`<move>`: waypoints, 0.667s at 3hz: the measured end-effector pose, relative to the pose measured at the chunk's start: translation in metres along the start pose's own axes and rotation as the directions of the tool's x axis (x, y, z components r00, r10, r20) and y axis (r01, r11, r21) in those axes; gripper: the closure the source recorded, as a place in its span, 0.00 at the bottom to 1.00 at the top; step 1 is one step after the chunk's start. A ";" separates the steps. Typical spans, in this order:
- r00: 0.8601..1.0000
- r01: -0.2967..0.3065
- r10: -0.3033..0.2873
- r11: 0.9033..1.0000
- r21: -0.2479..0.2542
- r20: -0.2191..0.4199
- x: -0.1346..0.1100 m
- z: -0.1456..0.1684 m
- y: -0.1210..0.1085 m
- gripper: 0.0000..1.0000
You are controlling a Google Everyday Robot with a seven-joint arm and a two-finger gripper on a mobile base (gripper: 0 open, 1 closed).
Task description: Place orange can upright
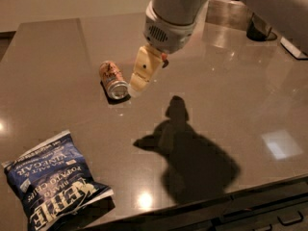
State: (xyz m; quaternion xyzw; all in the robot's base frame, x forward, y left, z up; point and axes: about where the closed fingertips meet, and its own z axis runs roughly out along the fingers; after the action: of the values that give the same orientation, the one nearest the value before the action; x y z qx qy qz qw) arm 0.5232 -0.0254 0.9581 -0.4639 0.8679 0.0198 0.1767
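Note:
The orange can (113, 79) lies on its side on the brown table (231, 95), left of centre, with its silver end facing the front. My gripper (142, 76) hangs from the grey arm (173, 11) just right of the can, well above the table and slightly apart from the can. It holds nothing that I can see.
A blue potato chip bag (53, 182) lies at the front left. A sliver of the red apple (165, 58) shows behind the gripper. A metal box (226, 11) and a dark object (260, 28) stand at the back right. The table's front edge runs along the bottom right.

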 end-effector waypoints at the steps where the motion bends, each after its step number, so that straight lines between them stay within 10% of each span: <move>1: 0.998 -0.045 0.044 0.999 -0.029 -0.041 -0.037 0.024 0.007 0.00; 2: 0.991 -0.104 0.101 0.994 -0.039 -0.092 -0.085 0.057 0.020 0.00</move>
State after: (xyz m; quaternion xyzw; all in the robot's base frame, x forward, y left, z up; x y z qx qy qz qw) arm 0.5668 0.0648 0.9300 -0.4229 0.8970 0.0271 0.1261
